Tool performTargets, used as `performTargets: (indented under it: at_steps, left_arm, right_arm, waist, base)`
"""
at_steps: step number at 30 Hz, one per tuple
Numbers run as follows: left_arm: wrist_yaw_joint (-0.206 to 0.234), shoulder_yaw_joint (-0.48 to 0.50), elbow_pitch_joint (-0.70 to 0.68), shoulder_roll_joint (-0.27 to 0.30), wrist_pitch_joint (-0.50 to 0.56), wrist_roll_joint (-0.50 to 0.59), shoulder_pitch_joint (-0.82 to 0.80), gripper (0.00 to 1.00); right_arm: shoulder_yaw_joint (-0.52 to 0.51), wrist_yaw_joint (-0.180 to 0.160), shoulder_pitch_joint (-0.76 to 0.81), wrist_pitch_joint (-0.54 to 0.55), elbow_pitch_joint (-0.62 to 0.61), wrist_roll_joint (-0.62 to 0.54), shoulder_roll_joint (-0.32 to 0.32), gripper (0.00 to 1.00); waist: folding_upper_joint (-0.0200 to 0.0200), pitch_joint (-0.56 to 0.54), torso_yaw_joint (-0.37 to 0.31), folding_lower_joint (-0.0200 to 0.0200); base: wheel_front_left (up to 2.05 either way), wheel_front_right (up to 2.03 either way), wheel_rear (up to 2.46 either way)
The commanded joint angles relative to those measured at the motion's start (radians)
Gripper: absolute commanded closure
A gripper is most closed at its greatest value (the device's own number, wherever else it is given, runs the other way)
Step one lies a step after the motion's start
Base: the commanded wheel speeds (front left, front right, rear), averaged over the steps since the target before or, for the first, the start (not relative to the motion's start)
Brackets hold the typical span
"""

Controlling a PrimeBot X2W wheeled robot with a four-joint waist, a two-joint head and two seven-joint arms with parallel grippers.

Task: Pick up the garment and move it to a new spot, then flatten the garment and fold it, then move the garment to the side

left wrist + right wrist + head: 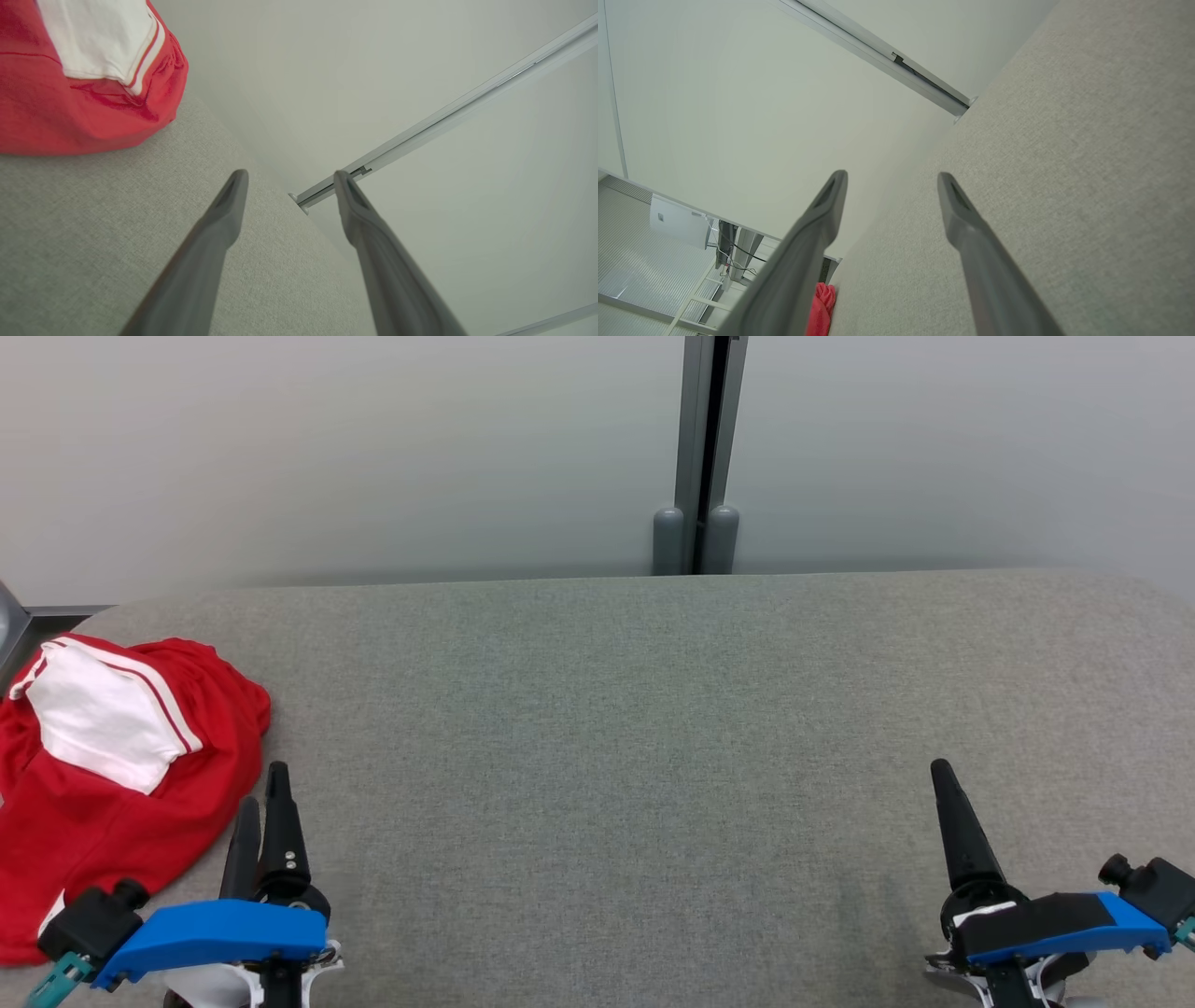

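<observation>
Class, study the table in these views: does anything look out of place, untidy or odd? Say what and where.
The red and white garment lies in a crumpled heap at the left end of the grey table, bunched rather than flat, beside the open left claw. Nothing else stands out.

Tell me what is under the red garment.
The red garment lies bunched on the grey fabric surface, which runs under its visible edge. Anything beneath its middle is hidden by the cloth.
</observation>
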Motion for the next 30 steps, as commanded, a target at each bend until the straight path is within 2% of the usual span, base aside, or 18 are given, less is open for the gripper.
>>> performTargets:
  at_steps: [1, 13, 30]
  left_arm:
    - [0.006, -0.010, -0.021, 0.009, -0.011, 0.037, -0.029, 0.00]
    - [0.026, -0.046, -0.022, 0.010, -0.050, 0.263, -0.033, 0.00]
    - [0.052, -0.082, 0.023, 0.016, -0.096, 0.469, -0.045, 0.00]
  right_arm:
    - [0.006, 0.002, -0.028, -0.010, -0.019, -0.034, -0.006, 0.00]
    - [0.028, 0.003, -0.037, -0.050, -0.023, -0.204, -0.008, 0.00]
    - [0.047, 0.003, -0.044, -0.096, -0.002, -0.416, -0.009, 0.00]
  waist:
    - [0.0000, 0.001, 0.000, 0.0000]
    - [0.0000, 0.004, 0.004, 0.0000]
    - [0.0000, 0.006, 0.012, 0.0000]
  base:
    - [0.00, 0.00, 0.00]
    - [0.00, 0.00, 0.00]
    - [0.00, 0.00, 0.00]
